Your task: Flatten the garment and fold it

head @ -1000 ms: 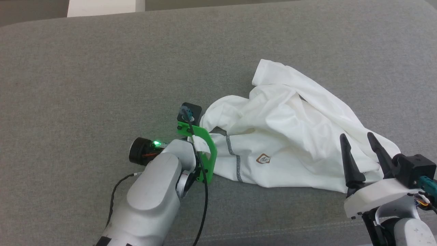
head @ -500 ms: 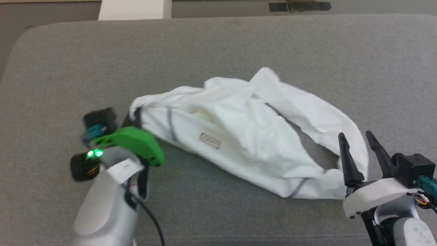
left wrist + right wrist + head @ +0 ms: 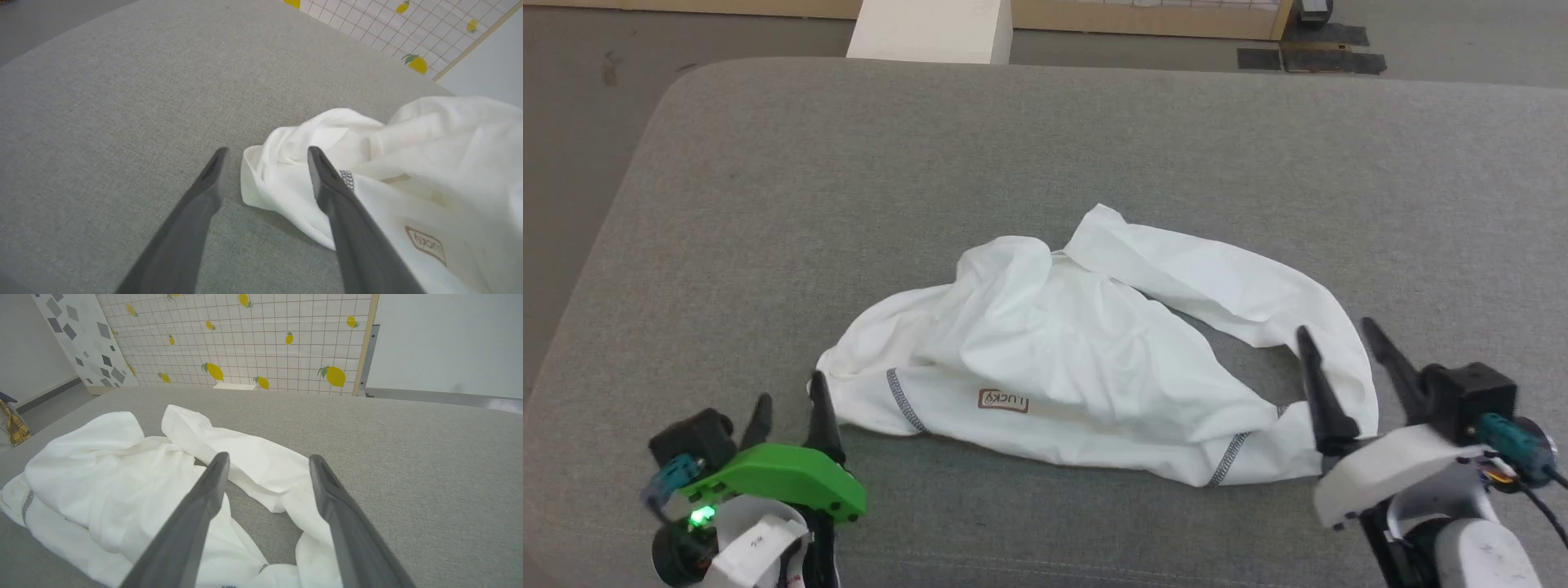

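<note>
- the garment (image 3: 1078, 359) is lying crumpled in the middle of the grey cushion (image 3: 768, 204), stretching out sideways in a long bunched heap
- it's looking thin and white, with a dark zigzag seam (image 3: 903, 400) showing near its left end and another by the near right hem
- a small brown-outlined logo patch (image 3: 1003, 400) is facing up on the near side
- one sleeve (image 3: 1241, 286) is looping round on the right, leaving a gap of bare cushion inside the loop
- the left gripper (image 3: 791, 389) is sitting just beside the shirt's left end, fingers spread and gripping nothing; in the left wrist view the fabric's edge is poking in between them
- the right gripper (image 3: 1335, 327) is hovering at the shirt's right end, fingers also spread and not pinching anything
- plenty of open cushion is showing beyond and to the left of the shirt
- the cushion's far edge and rounded left corner are sitting well apart from the cloth, with floor and a white box (image 3: 931, 28) past them
</note>
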Robot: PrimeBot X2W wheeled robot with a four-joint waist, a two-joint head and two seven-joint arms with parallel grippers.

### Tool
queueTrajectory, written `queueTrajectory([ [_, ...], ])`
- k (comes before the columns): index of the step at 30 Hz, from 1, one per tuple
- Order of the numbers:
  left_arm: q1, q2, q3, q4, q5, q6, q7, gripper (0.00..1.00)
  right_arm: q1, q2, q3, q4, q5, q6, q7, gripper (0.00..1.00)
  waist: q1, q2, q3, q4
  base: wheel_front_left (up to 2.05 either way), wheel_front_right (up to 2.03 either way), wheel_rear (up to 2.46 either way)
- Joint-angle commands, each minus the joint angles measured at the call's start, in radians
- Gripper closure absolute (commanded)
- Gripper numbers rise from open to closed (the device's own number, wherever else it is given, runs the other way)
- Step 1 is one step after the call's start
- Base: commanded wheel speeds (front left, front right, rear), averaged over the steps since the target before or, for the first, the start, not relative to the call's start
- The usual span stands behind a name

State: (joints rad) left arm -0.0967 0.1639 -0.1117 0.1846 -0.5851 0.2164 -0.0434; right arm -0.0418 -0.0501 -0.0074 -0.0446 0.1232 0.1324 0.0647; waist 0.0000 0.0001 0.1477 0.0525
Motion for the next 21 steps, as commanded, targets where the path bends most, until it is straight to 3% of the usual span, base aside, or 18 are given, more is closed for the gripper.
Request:
queueTrajectory([
  [1, 0.009, -0.004, 0.012, -0.013, 0.002, -0.02, -0.063, 0.0, -0.02, 0.0, 0.023, 0.0, -0.012, -0.002, 0.01, 0.0, 0.0, -0.0001, -0.003, 0.009, 0.0, 0.0, 0.0],
  [6, 0.004, -0.017, 0.031, -0.037, 0.064, -0.05, -0.206, 0.0, -0.097, -0.033, 0.14, 0.05, -0.02, -0.002, 0.098, 0.0, 0.0, -0.0001, 0.006, 0.035, 0.0, 0.0, 0.0],
  [14, -0.037, -0.082, 0.101, -0.151, 0.205, -0.11, -0.218, 0.0, -0.328, -0.068, 0.278, 0.218, 0.058, -0.002, 0.321, 0.0, 0.0, -0.0001, 0.076, 0.091, 0.0, 0.0, 0.0],
  [21, -0.054, -0.111, 0.103, -0.173, 0.246, -0.142, -0.218, 0.0, -0.481, -0.076, 0.339, 0.355, 0.133, -0.002, 0.515, 0.0, 0.0, -0.0001, 0.139, 0.15, 0.0, 0.0, 0.0],
])
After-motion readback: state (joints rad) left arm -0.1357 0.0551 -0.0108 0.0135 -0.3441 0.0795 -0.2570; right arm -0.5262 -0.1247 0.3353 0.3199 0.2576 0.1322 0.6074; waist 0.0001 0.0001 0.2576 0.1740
